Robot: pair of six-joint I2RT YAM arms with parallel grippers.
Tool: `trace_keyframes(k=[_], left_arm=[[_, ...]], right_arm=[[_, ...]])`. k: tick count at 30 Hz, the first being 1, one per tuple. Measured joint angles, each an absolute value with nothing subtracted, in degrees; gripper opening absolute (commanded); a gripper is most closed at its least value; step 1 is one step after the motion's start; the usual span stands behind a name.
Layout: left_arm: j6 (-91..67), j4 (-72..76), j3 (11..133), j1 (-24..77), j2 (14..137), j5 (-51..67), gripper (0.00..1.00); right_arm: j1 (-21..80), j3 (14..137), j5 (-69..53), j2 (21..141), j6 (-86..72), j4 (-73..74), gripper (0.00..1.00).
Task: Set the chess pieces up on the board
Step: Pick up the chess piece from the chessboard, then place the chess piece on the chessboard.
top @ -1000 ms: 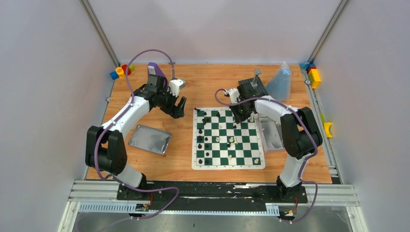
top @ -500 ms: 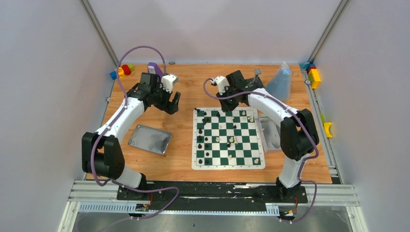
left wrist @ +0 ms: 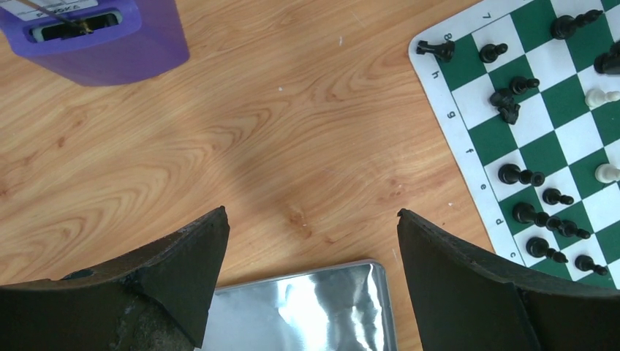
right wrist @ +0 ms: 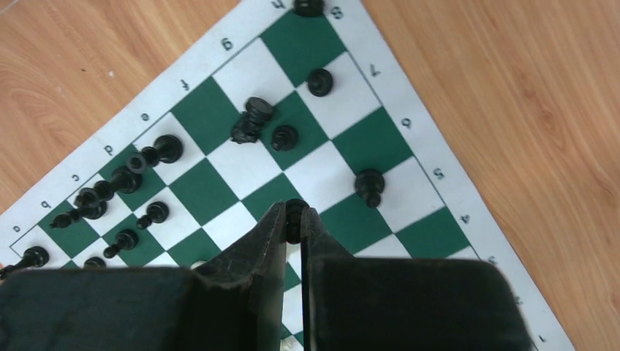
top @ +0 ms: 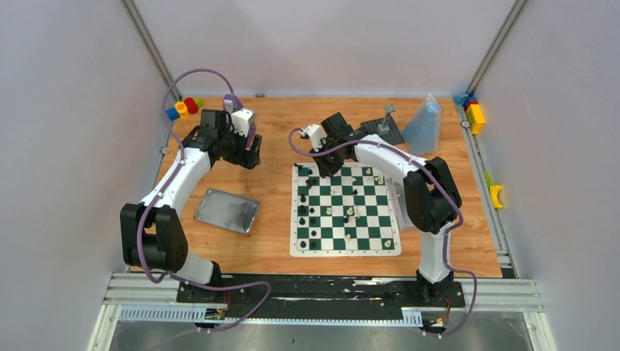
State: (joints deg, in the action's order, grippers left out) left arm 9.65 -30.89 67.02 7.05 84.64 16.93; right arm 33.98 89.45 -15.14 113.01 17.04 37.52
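The green and white board (top: 345, 210) lies mid-table with black and white chess pieces scattered on it. My right gripper (right wrist: 295, 216) is shut on a black chess piece (right wrist: 295, 210) and holds it above the board's far left part; in the top view it hangs at the far left corner (top: 324, 164). Several black pieces (right wrist: 139, 162) stand along the left files, one lies tipped over (right wrist: 250, 121). My left gripper (left wrist: 311, 219) is open and empty above bare wood left of the board (left wrist: 541, 124), also seen in the top view (top: 248, 153).
A silver tin (top: 227, 210) lies left of the board, its corner below my left fingers (left wrist: 307, 307). A purple object (left wrist: 95, 36) is at the far left. A dark studded plate (top: 386, 128), a clear bag (top: 424, 121) and toy blocks (top: 184, 107) sit at the back.
My right gripper has swung left from the board's far middle to its far left corner, holding the black piece. My left arm has drawn back and left, away from the board.
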Motion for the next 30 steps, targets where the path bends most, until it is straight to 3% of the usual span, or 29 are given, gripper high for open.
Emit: trace_keyframes(k=[30], left_arm=[[7.5,-30.8,67.0,2.9,83.7,16.4,0.93]], right_arm=[[40.4,90.6,-14.0,119.6,16.6,37.6,0.01]])
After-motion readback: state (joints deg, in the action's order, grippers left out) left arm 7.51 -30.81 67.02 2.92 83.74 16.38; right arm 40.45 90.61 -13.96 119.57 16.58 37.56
